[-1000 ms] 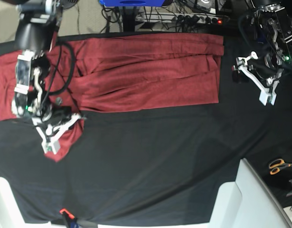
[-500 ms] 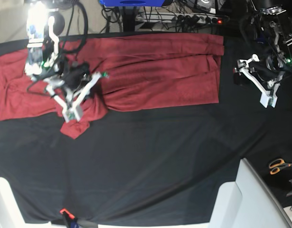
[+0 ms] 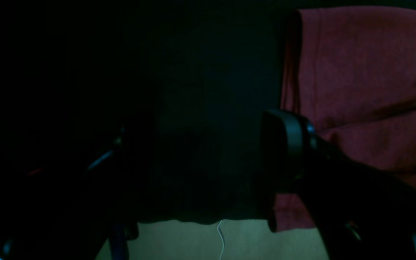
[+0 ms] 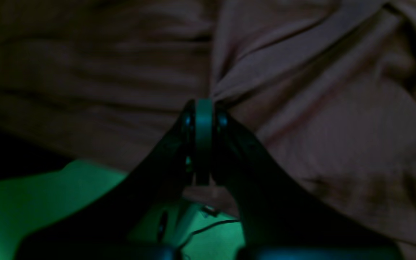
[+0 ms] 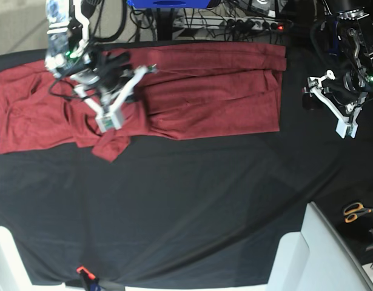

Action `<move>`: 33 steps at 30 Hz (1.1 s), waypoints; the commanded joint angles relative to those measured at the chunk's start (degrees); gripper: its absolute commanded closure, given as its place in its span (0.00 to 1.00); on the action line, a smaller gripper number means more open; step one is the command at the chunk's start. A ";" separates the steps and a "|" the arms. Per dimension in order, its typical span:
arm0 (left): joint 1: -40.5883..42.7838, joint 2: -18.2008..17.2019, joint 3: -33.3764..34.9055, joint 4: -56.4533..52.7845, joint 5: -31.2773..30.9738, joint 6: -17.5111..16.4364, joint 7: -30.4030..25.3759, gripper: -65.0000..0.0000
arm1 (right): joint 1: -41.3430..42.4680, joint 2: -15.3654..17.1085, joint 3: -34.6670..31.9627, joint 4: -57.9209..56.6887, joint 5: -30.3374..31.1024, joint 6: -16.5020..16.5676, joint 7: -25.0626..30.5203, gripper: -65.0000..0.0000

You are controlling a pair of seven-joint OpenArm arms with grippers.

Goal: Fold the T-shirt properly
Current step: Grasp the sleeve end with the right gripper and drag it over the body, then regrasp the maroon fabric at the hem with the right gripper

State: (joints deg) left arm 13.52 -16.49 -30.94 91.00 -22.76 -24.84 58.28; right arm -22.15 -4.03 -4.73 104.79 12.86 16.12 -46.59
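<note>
Your right pincer (image 5: 108, 123) is clamped on a fold of the soft, thin, limp shirt (image 5: 204, 91) spread beneath and beside it on the tabletop (image 5: 192, 206), so grip hems or corners, while your left pincer (image 5: 332, 109) stands open, empty, just off the shirt's edge.

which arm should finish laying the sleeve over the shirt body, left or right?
Right. The right gripper is already shut on the T-shirt sleeve, over its body. The left gripper hangs open beyond the hem, over the black cloth.
</note>
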 commanded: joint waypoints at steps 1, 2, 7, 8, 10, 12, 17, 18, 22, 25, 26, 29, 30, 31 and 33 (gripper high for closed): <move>-0.29 -1.05 -0.31 0.91 -0.49 0.01 -0.66 0.32 | -0.40 -0.32 -0.85 1.45 0.63 0.54 0.92 1.00; -0.29 -1.05 -0.31 0.91 -0.49 0.01 -0.66 0.32 | -0.75 -0.32 -1.55 1.45 0.63 0.54 0.92 1.00; -0.20 -1.05 -0.31 0.91 -0.49 0.01 -0.66 0.32 | -1.63 -0.32 -4.89 1.18 0.46 0.54 1.01 1.00; -0.11 -1.05 -0.31 0.91 -0.49 0.01 -0.66 0.32 | -1.63 -0.32 -5.33 1.18 0.46 0.54 1.09 1.00; -0.02 -1.05 -0.31 0.91 -0.49 0.01 -0.66 0.32 | -1.72 -0.41 -5.42 1.18 0.46 0.54 1.09 1.00; 0.06 -1.05 -0.31 0.91 -0.49 0.01 -0.66 0.32 | -1.80 -0.41 -5.42 1.10 0.46 0.54 1.09 1.00; -0.02 -1.22 -0.49 0.91 -0.49 0.01 -0.66 0.32 | -1.89 -0.41 -5.42 -0.05 0.54 0.54 1.09 1.00; -0.02 -1.75 -1.11 0.91 -0.49 0.01 -0.66 0.32 | -1.72 -0.41 -5.42 -0.57 0.54 0.54 1.09 1.00; 0.24 -2.89 -5.33 0.82 -0.49 0.01 -0.66 0.32 | -1.80 -0.41 -5.51 -1.63 0.63 0.54 1.01 0.97; 0.86 -4.56 -8.40 -0.50 -0.49 -0.26 -0.66 0.32 | -1.98 -0.14 -7.71 -0.57 0.63 0.54 0.92 0.79; 1.47 -5.53 -8.93 -1.55 -0.49 -1.05 -0.66 0.32 | -2.24 -0.06 -8.59 0.13 0.63 0.54 0.92 0.72; 2.17 -7.82 -10.07 -4.98 -0.49 -5.97 -0.74 0.32 | -2.77 0.12 -8.32 3.21 0.63 0.54 0.92 0.59; 2.88 -8.34 -10.86 -6.47 -0.49 -7.73 -0.74 0.32 | -2.60 0.12 -7.53 3.91 0.54 0.54 0.92 0.58; 3.67 -8.78 -12.09 -7.70 -0.49 -9.40 -1.27 0.32 | -1.45 0.12 -6.74 4.09 0.46 0.54 0.92 0.58; 5.16 -8.96 -13.76 -9.64 -0.40 -12.83 -5.05 0.32 | 2.15 0.21 -5.25 3.65 0.37 0.54 0.57 0.58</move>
State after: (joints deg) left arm 18.76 -24.23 -44.31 80.58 -22.76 -37.76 53.36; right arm -20.60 -3.49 -9.80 107.24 12.47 16.32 -48.03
